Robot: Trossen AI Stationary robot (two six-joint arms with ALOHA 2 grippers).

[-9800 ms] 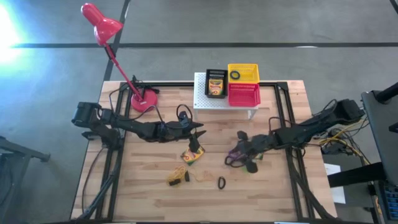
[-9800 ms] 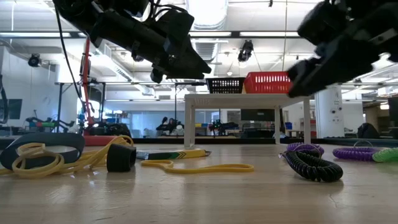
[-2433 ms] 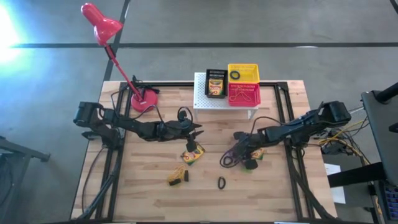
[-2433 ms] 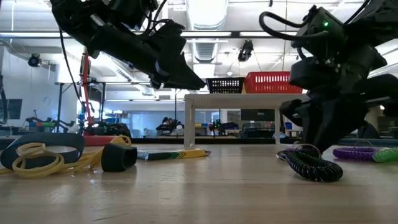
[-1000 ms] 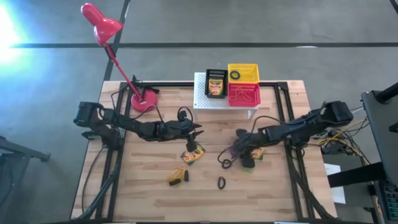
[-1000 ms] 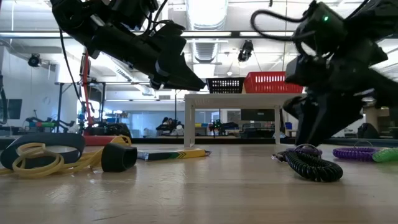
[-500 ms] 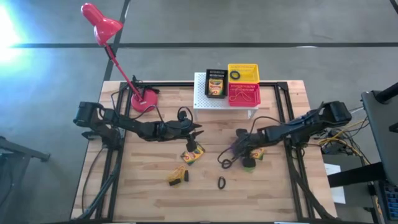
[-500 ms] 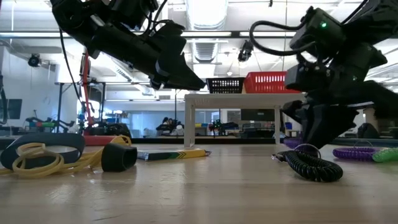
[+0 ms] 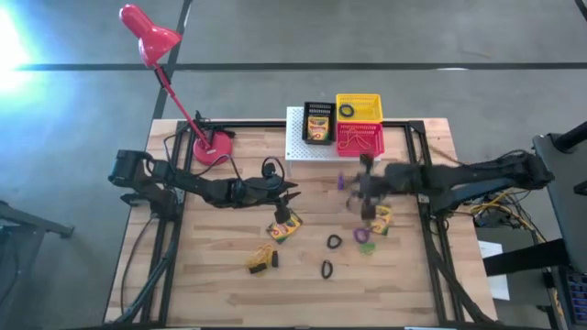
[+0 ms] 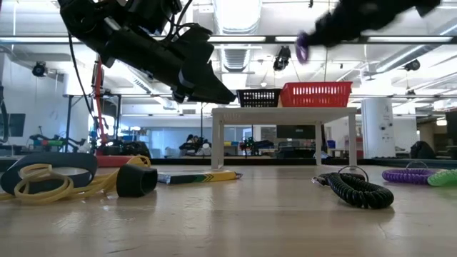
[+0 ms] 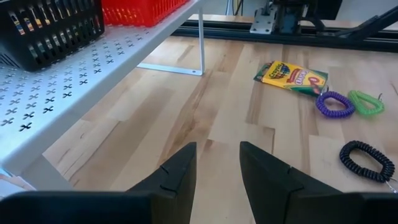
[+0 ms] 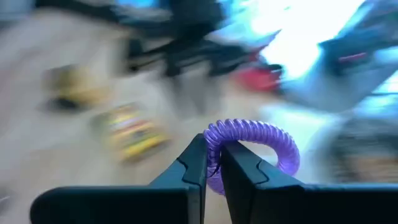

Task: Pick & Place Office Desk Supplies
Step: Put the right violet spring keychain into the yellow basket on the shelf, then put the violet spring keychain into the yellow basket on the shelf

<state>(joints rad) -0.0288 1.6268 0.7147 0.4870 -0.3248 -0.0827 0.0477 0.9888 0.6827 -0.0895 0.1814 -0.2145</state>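
My right gripper is shut on a purple coil ring and holds it high above the table, in front of the white stand. On the wood lie another purple ring, a green ring, two black rings, two crayon boxes and a yellowish rubber-band tangle. My left gripper hovers open above the table's middle, holding nothing. My right gripper pinches one stretch of the purple ring's coil between its two fingers. The rest of the loop sticks out past the fingertips. The ring is lifted clear of the table.
The stand carries a black basket with a crayon box, a yellow basket with a black ring and a red basket. A red desk lamp stands at the far left. Black rails run along the table's edges.
My right gripper has shut on the purple ring among the rings on the wood, risen with it and swung toward the stand at the far edge. The ring has gone from lying on the table to hanging clear. The other rings stay on the wood.
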